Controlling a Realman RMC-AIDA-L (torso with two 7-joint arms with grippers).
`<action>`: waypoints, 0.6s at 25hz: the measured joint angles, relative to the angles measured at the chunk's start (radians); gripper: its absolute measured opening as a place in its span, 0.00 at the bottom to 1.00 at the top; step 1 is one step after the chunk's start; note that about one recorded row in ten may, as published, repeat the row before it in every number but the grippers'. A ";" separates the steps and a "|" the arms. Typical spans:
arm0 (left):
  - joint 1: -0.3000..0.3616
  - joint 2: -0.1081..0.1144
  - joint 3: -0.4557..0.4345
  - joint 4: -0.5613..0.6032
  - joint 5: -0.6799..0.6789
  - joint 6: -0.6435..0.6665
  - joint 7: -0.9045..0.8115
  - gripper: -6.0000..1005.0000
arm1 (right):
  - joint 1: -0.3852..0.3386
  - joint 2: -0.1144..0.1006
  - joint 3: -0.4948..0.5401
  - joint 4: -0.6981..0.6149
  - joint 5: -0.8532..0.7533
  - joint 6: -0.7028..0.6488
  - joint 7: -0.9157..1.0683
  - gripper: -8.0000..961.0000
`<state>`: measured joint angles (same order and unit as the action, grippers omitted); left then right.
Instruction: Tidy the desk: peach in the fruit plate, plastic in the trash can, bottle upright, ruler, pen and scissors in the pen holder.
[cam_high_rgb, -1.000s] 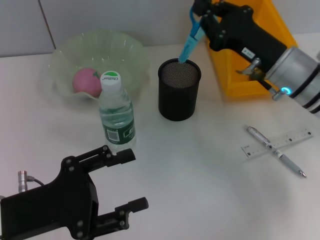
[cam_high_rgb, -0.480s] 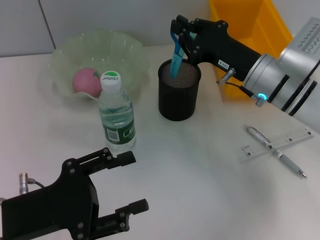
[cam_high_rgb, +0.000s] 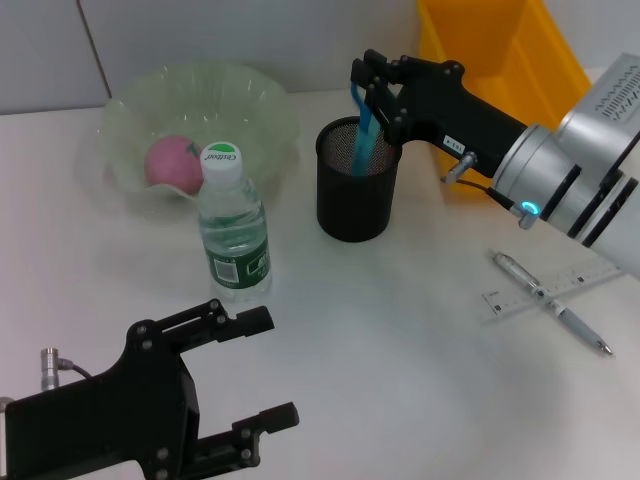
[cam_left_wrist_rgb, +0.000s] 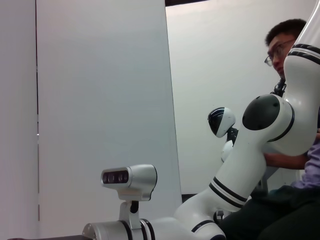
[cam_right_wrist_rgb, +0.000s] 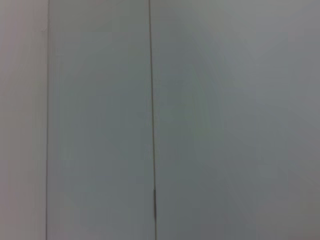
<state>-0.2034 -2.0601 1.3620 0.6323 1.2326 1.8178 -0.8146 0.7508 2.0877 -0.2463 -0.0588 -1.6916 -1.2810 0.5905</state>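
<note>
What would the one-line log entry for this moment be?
right hand: lowering scissors into pen holder | left hand: idle, open | pen, ruler: on desk

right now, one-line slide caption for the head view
Right hand lowers blue scissors into the mesh pen holder; pen and ruler wait.

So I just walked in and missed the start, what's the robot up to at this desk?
It is tidying the desk. The right gripper holds the blue scissors with their lower end inside the black mesh pen holder. The left gripper hangs open near the front edge, idle. The peach already sits in the fruit plate and the bottle stands upright. The pen and ruler lie crossed on the table, not yet put away.
</note>
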 joint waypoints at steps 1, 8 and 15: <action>0.000 0.000 0.000 0.000 0.001 0.000 0.000 0.69 | -0.003 0.000 0.003 0.000 0.001 -0.002 0.000 0.20; -0.005 0.004 -0.006 0.001 0.006 -0.001 -0.033 0.69 | -0.029 -0.003 0.011 -0.006 0.003 -0.084 0.009 0.29; -0.009 0.009 -0.008 0.001 0.012 0.000 -0.039 0.69 | -0.062 -0.006 0.012 -0.049 0.007 -0.172 0.084 0.45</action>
<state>-0.2120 -2.0511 1.3539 0.6336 1.2441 1.8177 -0.8541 0.6891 2.0820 -0.2338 -0.1083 -1.6845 -1.4531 0.6745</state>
